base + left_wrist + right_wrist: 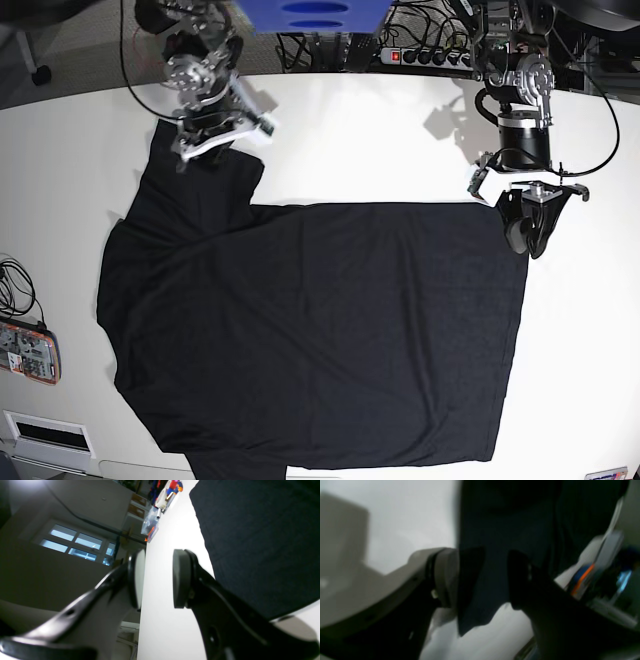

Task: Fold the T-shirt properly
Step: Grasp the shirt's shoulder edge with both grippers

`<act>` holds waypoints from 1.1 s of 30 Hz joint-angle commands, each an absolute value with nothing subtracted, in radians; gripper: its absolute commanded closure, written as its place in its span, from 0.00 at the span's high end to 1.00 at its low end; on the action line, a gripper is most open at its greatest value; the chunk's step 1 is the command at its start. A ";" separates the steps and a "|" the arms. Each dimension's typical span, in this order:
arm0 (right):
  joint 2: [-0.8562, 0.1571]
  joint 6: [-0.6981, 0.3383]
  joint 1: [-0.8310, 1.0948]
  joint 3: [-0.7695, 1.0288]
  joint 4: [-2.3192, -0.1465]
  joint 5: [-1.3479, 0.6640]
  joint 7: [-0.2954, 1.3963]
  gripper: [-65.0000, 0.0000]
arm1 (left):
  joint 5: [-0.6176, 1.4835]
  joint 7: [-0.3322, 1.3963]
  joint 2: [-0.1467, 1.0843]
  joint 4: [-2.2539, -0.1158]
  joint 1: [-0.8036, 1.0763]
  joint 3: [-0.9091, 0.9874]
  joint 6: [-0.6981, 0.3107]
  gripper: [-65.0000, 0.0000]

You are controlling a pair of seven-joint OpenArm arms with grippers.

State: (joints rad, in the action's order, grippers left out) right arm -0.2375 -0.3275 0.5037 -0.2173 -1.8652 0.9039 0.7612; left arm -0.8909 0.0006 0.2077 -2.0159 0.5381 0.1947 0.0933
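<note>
The black T-shirt (320, 330) lies spread over most of the white table (380, 130), with one sleeve reaching up to the far left. My right gripper (205, 148) hovers above that sleeve. In the blurred right wrist view dark fabric (505, 530) runs between its fingers and a loose edge lies past them, but my right gripper (495, 577) is part open above the cloth. My left gripper (530, 238) hovers at the shirt's far right corner. The left wrist view shows the left gripper (158, 577) open with only bare table in the gap, and the shirt (262, 542) just beside one finger.
A power strip (430, 55) and cables run along the table's back edge, with a blue object (310, 15) at the top middle. An orange-and-white device (25, 350) with wires sits at the left edge. Small clutter (162, 500) stands at the table's far end.
</note>
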 commanded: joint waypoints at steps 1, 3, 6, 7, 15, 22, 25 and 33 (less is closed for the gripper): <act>-0.243 -0.374 0.516 -0.199 -1.827 0.834 0.794 0.47 | -0.891 -0.013 0.211 -2.032 0.536 0.197 0.114 0.28; -0.259 -0.374 0.516 -0.179 -1.810 0.773 0.794 0.47 | -0.891 -0.013 0.211 -2.025 0.536 0.197 0.114 0.28; -0.277 -0.374 0.516 -0.174 -1.811 0.737 0.796 0.47 | -0.897 -0.013 0.211 -2.005 0.536 0.197 0.114 0.28; -0.277 -0.374 0.516 -0.173 -1.807 0.736 0.799 0.47 | -0.897 -0.013 0.211 -2.000 0.536 0.197 0.114 0.28; -0.277 -0.375 0.463 -0.174 -1.807 0.737 0.802 0.39 | -0.897 -0.015 0.211 -1.998 0.536 0.197 0.114 0.28; -0.277 -0.375 0.464 -0.173 -1.834 0.737 0.802 0.00 | -0.898 -0.015 0.211 -1.962 0.538 0.197 0.114 0.26; -0.277 -0.375 0.464 -0.173 -1.856 0.737 0.802 0.00 | -0.898 -0.016 0.214 -1.934 0.538 0.197 0.114 0.19; -0.277 -0.375 0.466 -0.173 -1.860 0.737 0.802 0.00 | -0.898 -0.013 0.275 -1.821 0.538 0.197 0.113 0.24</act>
State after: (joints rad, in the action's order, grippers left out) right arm -0.2710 -0.3595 0.4576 -0.1745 -1.8507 0.7509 0.7918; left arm -0.8951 -0.0017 0.2691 -1.8076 0.5373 0.1932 0.0986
